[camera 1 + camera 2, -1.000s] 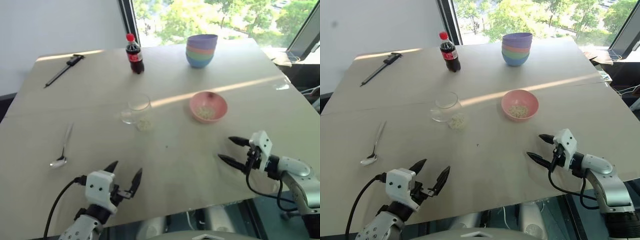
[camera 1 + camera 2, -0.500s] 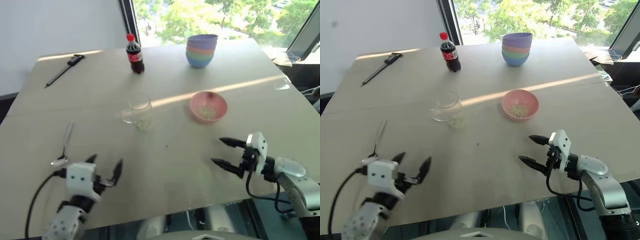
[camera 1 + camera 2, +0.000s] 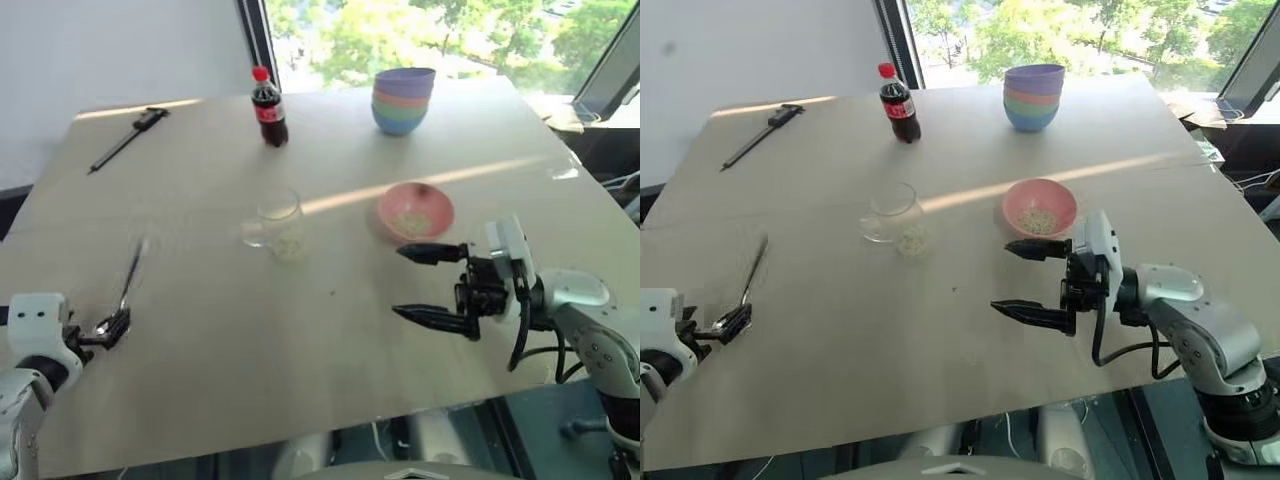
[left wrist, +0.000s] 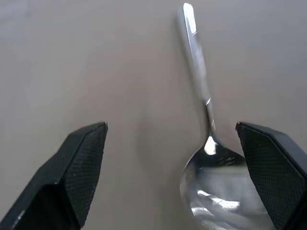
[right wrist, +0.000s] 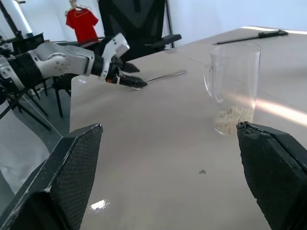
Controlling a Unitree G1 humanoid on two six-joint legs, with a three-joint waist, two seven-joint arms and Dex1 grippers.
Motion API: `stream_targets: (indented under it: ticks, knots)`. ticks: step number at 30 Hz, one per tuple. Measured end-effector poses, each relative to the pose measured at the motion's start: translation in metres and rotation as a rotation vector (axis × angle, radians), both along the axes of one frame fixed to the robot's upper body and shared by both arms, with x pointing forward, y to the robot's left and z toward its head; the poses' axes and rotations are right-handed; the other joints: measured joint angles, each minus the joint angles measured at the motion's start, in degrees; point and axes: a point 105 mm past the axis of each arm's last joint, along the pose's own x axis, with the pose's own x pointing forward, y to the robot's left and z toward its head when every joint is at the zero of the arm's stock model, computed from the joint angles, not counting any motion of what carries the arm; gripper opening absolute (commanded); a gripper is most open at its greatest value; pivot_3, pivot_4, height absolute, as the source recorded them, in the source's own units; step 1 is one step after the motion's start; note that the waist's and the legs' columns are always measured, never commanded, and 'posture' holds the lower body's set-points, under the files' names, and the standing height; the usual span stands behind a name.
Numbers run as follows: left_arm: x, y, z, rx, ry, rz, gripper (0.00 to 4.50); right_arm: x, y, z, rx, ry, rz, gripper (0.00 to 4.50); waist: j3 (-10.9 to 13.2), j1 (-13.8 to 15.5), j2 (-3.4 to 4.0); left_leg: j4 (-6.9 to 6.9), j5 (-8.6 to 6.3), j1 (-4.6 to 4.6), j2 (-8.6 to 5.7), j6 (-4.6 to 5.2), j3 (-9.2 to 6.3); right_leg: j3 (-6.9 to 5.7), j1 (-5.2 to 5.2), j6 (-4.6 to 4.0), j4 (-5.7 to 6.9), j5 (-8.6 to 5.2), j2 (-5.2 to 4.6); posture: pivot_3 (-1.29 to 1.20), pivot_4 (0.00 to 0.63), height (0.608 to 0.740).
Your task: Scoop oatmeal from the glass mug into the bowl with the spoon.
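The silver spoon [image 3: 128, 285] lies flat at the table's left, head toward me. My left gripper [image 3: 728, 322] is low at that head and open; the spoon's head [image 4: 216, 191] sits between the fingers, close to one of them. The glass mug [image 3: 275, 220] stands mid-table, with pale oatmeal [image 3: 290, 247] at its foot; whether the flakes are inside the glass I cannot tell. More flakes lie in the pink bowl [image 3: 440, 200] to its right. My right gripper [image 3: 398, 282] hovers open above the table just in front of the bowl, pointing left.
A cola bottle [image 3: 268, 108], a stack of coloured bowls [image 3: 403, 100] and a long dark tool [image 3: 128, 140] sit along the far side. The table's front edge runs close below both grippers. Bare tabletop lies between the spoon and the mug.
My left gripper swung out to the left and now brackets the spoon's head. My right gripper rose, moved left and turned to point left, in front of the bowl.
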Motion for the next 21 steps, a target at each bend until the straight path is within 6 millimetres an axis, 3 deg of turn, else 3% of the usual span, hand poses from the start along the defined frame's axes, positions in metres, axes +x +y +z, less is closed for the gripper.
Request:
stream_targets:
  ticks: [7,13,17,21]
  knots:
    - [0.015,0.002,-0.005,0.018,0.068,-0.114,4.45,0.004,0.003,-0.005,-0.011,0.002,-0.004,4.5,-0.3,0.0,0.61,0.0,-0.03,0.05,-0.12,0.1,-0.03,0.0,0.0,0.01,0.13,-0.01,-0.26,0.0,0.15,0.74]
    - [0.019,0.004,-0.002,0.041,0.091,-0.175,4.45,0.005,0.005,-0.006,-0.011,-0.015,-0.013,4.5,-0.3,0.0,0.63,0.0,0.04,0.05,-0.12,0.0,-0.12,-0.06,0.0,0.01,0.2,0.0,-0.26,0.0,0.15,0.74]
    - [0.019,-0.005,-0.003,0.03,0.116,-0.266,4.45,0.004,0.008,-0.011,-0.022,-0.004,-0.013,4.5,-0.3,0.0,0.65,0.0,0.05,0.05,-0.22,-0.01,-0.12,-0.05,0.0,0.0,0.18,-0.01,-0.39,0.0,0.15,0.74]
    - [0.019,-0.023,-0.007,-0.041,0.138,-0.367,2.73,0.005,0.009,-0.011,-0.018,-0.002,-0.016,4.5,-0.3,0.0,0.68,-0.01,0.04,0.04,-0.39,0.01,-0.14,-0.05,0.0,0.03,0.16,-0.01,-0.57,0.0,0.15,0.74]
